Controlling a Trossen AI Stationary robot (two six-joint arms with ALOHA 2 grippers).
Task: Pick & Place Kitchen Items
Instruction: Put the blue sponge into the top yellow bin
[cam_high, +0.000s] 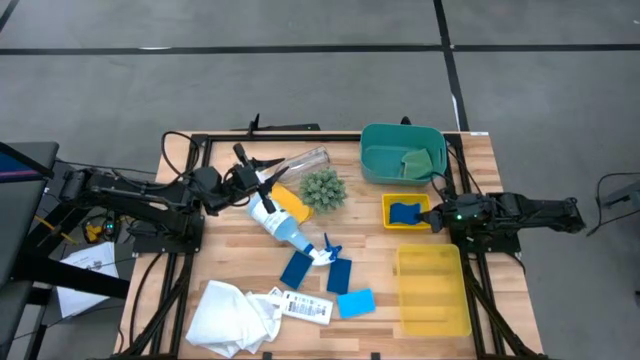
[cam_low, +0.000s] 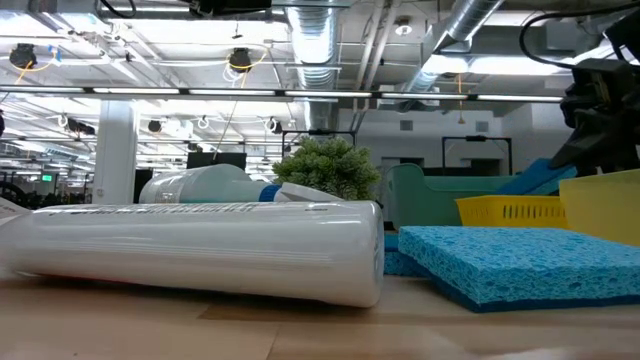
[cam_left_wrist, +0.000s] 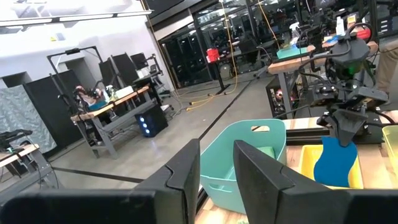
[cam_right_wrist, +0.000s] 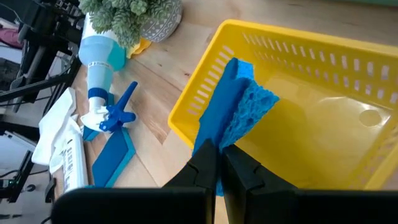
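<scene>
The right gripper (cam_right_wrist: 217, 163) pinches a blue sponge (cam_right_wrist: 236, 106) by its edge over the small yellow basket (cam_right_wrist: 323, 56) near the table's right edge; released off-centre, it could catch the rim and tip out

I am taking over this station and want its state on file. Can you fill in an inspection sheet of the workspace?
Surface: slatted wooden table, crowded.
Job's things: clear spray bottle with blue trigger lying down; clear plastic cup on its side; white cloth; three loose blue rectangular sponges; yellow sponge; green sponge in teal tub.
Clutter: spiky green plant ball; white labelled tube; large yellow basket.
Grippers: right gripper shut on a blue sponge over the small yellow basket; left gripper above the bottle, slightly parted, empty.
Cables: black leads off the left edge.
Surroundings: grey floor, workshop benches.
</scene>
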